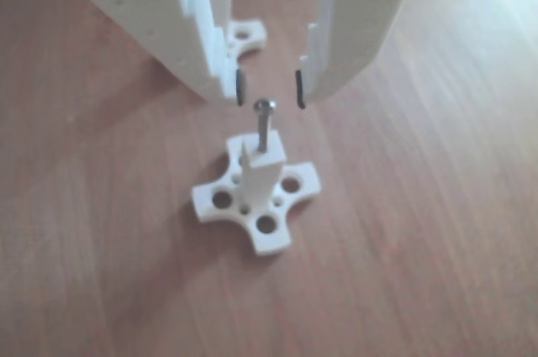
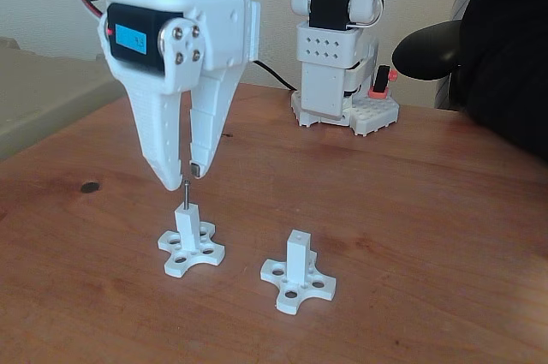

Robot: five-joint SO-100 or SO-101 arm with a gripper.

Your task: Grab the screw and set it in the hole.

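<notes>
Gripper (image 1: 269,88) parted, screw (image 1: 264,126) between — in hole

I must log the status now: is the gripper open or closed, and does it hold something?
Gripper: open, holding nothing; its fingertips flank the screw, which stands in the hole of the white post.

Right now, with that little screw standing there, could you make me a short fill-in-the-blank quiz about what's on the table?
1. The screw stands upright in the top of a white ____.
2. The gripper is ____, with a finger on either side of the screw's head.
3. In the fixed view, the second white post has ____ screw in it.
4. Each post rises from a cross-shaped base with round ____ in it.

Missing words: post; open; no; holes
</notes>
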